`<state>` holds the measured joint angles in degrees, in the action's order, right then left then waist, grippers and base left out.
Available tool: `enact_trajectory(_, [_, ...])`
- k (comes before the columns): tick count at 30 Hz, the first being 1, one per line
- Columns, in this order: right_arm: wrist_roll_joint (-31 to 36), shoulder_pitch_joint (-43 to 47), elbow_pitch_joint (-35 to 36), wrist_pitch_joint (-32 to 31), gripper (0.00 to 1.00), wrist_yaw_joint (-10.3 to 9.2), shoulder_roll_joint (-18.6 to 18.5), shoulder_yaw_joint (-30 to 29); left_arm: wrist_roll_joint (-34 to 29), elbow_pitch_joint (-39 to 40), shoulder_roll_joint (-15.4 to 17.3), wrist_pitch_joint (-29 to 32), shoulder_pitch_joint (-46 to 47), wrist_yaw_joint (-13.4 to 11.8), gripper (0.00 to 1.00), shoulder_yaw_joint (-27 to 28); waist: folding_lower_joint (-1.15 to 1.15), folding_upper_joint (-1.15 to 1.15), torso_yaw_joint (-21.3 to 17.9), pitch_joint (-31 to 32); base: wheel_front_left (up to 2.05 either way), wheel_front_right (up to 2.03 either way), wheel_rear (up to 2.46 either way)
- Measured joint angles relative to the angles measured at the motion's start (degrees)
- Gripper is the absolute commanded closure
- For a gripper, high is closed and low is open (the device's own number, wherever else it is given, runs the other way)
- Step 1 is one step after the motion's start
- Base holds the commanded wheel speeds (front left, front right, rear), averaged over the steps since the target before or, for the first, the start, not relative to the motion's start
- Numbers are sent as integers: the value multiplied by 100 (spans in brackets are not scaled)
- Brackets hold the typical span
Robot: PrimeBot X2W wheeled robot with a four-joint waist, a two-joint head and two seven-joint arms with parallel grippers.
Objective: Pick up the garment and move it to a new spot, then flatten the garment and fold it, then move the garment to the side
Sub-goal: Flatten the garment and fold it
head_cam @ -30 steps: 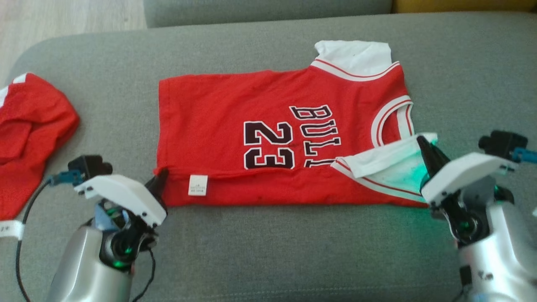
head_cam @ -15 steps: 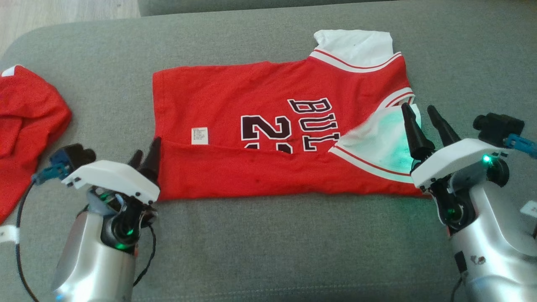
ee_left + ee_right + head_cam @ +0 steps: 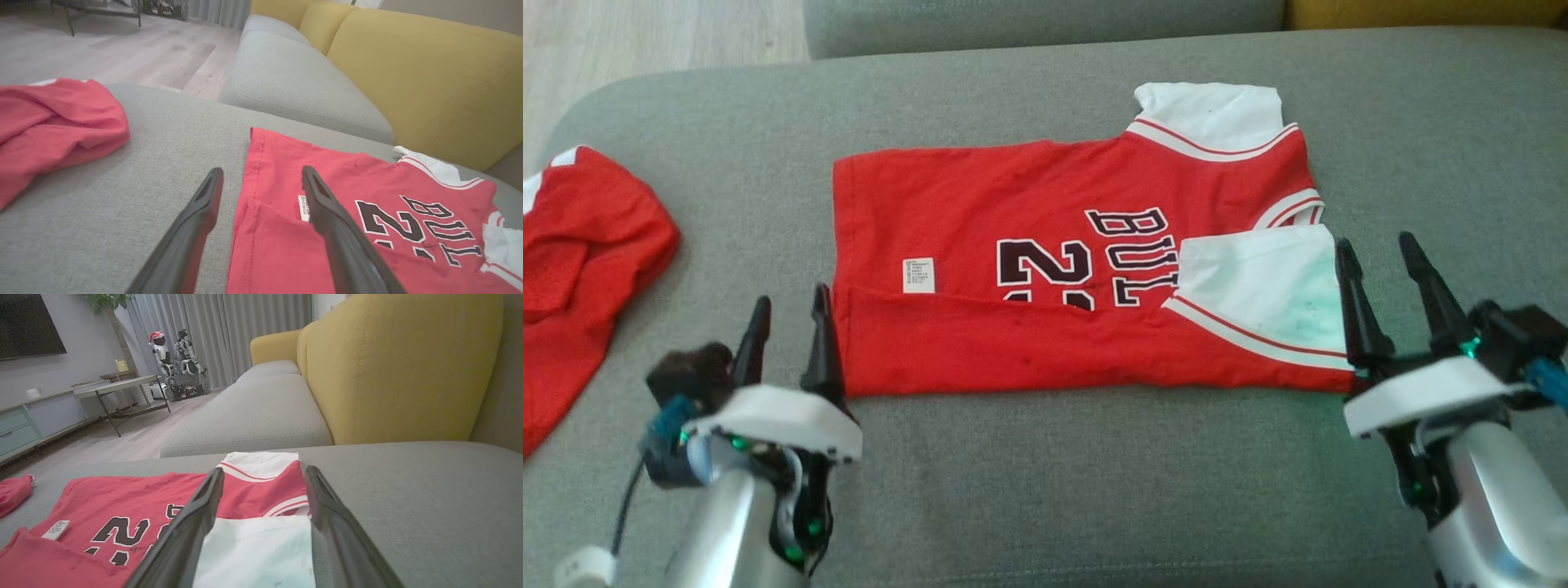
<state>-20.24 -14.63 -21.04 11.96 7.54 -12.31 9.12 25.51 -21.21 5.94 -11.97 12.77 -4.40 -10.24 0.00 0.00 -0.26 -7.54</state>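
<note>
Broad grey sofa cushion point(image 3: 1045, 490) in a living room with pale wooden floor point(image 3: 135, 49), yellow backrest point(image 3: 400, 367) behind, grey curtains point(image 3: 245, 326) and a dark television point(image 3: 28, 324) on the far wall. Low table point(image 3: 118, 386) and two small robot figures point(image 3: 175, 359) beyond the sofa's end. Laid mid-cushion: red jersey point(image 3: 980, 204), near edge folded up over the black number, white label point(image 3: 918, 275) face up, white sleeve point(image 3: 1258, 286) turned onto the right end. Crumpled at the far left, well apart: a second red garment point(image 3: 580, 253). Left pincer point(image 3: 791, 298) with fingers spread apart, just beside the jersey's near-left corner. Right pincer point(image 3: 1375, 242) likewise spread, just beside the white sleeve.
</note>
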Motion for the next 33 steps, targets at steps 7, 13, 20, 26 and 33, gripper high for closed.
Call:
enact_trajectory(7, [501, 747, 622, -140, 0, 0, 163, -316, -641, 536, 168, -182, -703, -290, 0, -207, 0, 0, -44, 167, 0, 0, 0])
enact_trajectory(13, [721, 1316, 1040, -436, 0, -1, 365, -457, -889, 825, 272, -225, -1231, -422, 0, -256, 0, 0, -110, 299, 0, 0, 0])
enact_trajectory(20, [757, 1497, 1321, -613, 0, 0, 407, -479, -937, 860, 289, -225, -1484, -466, 0, -391, 0, 0, -141, 419, 0, 0, 0])
enact_trajectory(26, [778, 1553, 1360, -678, 0, -1, 427, -505, -928, 858, 298, -215, -1485, -463, 0, -410, 0, 0, -119, 441, 0, 0, 0])
enact_trajectory(33, [775, 1546, 1380, -747, 0, 0, 428, -517, -928, 853, 310, -171, -1474, -460, 0, -452, 0, 0, -95, 385, 0, 0, 0])
